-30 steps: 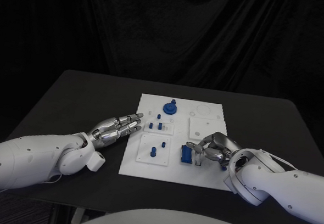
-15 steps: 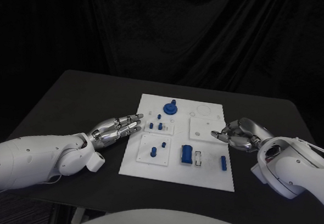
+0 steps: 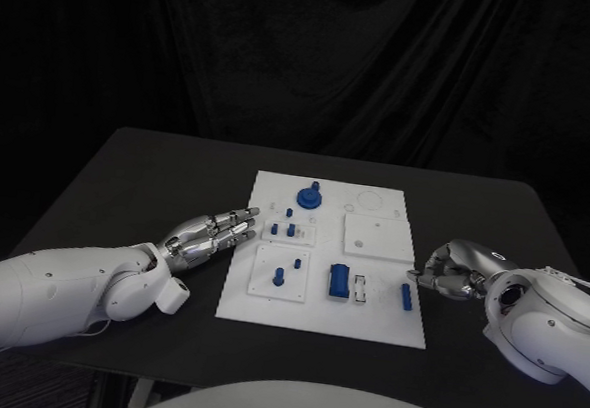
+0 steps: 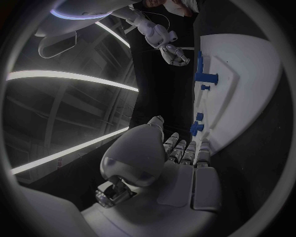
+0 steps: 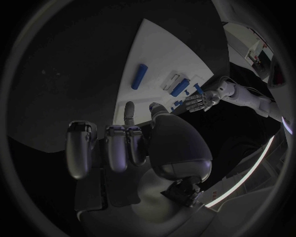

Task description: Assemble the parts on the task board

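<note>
My left hand [image 3: 215, 231] hovers above the black table [image 3: 139, 175] just beside the left edge of the task board [image 3: 323, 313], fingers straight and pressed together, holding nothing. My right hand [image 3: 454, 269] sits just off the board's right edge, fingers curled in with nothing between them. On the board, a blue block [image 3: 338, 282] stands near the front edge, a slim blue peg [image 3: 406, 296] lies by the right edge close to my right fingers, and a blue round part [image 3: 311, 198] stands near the far edge

black table [image 3: 138, 185] — dark curtain [image 3: 328, 57] behind
</note>
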Controlling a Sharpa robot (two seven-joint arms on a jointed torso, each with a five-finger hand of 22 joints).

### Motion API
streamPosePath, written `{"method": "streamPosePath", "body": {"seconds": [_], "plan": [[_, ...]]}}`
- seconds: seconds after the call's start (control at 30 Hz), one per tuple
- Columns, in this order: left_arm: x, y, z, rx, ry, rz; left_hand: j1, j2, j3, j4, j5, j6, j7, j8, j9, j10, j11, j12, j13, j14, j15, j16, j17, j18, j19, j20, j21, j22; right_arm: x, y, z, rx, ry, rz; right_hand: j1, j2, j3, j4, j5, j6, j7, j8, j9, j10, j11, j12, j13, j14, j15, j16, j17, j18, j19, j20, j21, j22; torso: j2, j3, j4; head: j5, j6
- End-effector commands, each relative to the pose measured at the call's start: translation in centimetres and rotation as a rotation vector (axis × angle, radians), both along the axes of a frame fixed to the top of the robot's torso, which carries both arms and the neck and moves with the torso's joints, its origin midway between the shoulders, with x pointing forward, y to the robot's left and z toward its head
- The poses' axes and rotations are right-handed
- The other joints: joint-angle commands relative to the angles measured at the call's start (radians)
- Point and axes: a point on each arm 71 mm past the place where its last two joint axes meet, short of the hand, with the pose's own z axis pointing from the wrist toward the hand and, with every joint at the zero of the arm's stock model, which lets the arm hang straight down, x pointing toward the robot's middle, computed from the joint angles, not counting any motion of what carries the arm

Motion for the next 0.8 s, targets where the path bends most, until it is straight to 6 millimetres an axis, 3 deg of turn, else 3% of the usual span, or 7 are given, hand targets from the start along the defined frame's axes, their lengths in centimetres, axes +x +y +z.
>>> {"method": "streamPosePath", "body": {"seconds": [0.03, 0.2, 0.43, 0.8], "plan": [[0.1, 0.1, 0.9, -0.094, -0.111, 0.026, 0.007, -0.003, 0.005, 0.0, 0.005, 0.001, 0.008, 0.005, 0.001, 0.002, -0.001, 0.001, 0.001, 0.0, 0.003, -0.004, -0.001, 0.017, -0.002, 0.005, -0.001, 0.0, -0.2, -0.2, -0.4, -0.109, -0.015, 0.014, 0.007, -0.001, -0.003, -0.003, 0.001, 0.006, 0.004, -0.003, -0.002, 0.106, 0.006, 0.003, 0.263, 0.092, 0.008, -0.005, 0.204, 0.002, 0.061, 0.004, -0.004, 0.229, 0.002, 0.0027, -0.0046, 0.0, 0.0], [0.1, 0.1, 0.9, -0.094, -0.11, 0.026, 0.007, -0.003, 0.005, -0.001, 0.006, 0.001, 0.008, 0.005, 0.001, 0.002, -0.001, 0.001, 0.001, 0.0, 0.003, -0.004, -0.001, 0.017, -0.002, 0.005, -0.001, 0.0, -0.5, 0.0, -1.1, -0.121, -0.003, 0.025, 0.007, -0.001, -0.003, -0.002, 0.001, 0.007, 0.003, -0.002, -0.002, 0.106, 0.006, 0.003, 0.263, 0.092, 0.008, -0.006, 0.202, 0.003, 0.06, 0.004, -0.006, 0.228, 0.002, 0.0038, -0.0017, -0.003, 0.0], [0.1, 0.1, 0.9, -0.094, -0.109, 0.024, 0.009, -0.003, 0.007, -0.002, 0.007, 0.001, 0.006, 0.005, 0.001, 0.002, 0.004, 0.001, 0.001, 0.0, 0.002, -0.004, -0.001, 0.017, -0.002, 0.005, -0.001, 0.0, -0.9, 0.7, -2.1, -0.118, 0.013, 0.043, 0.01, 0.004, -0.005, 0.005, -0.02, 0.015, 0.003, -0.007, -0.01, 0.106, 0.005, 0.003, 0.263, 0.09, 0.007, -0.008, 0.196, 0.004, 0.058, 0.004, -0.011, 0.227, 0.002, 0.0044, -0.0038, -0.002, 0.0], [0.1, 0.0, 0.8, -0.095, -0.105, 0.021, 0.011, -0.003, 0.011, -0.006, 0.011, 0.001, 0.005, 0.005, 0.001, 0.003, 0.008, 0.002, 0.002, 0.0, 0.002, -0.004, -0.001, 0.018, -0.002, 0.005, -0.001, 0.0, -1.2, 1.5, -3.1, -0.116, 0.034, 0.066, 0.012, 0.009, -0.008, 0.011, -0.039, 0.013, 0.005, -0.019, -0.023, 0.106, 0.006, 0.003, 0.263, 0.089, 0.008, -0.012, 0.19, 0.005, 0.057, 0.004, -0.015, 0.225, 0.002, 0.0023, -0.0017, 0.0, 0.0]]}}
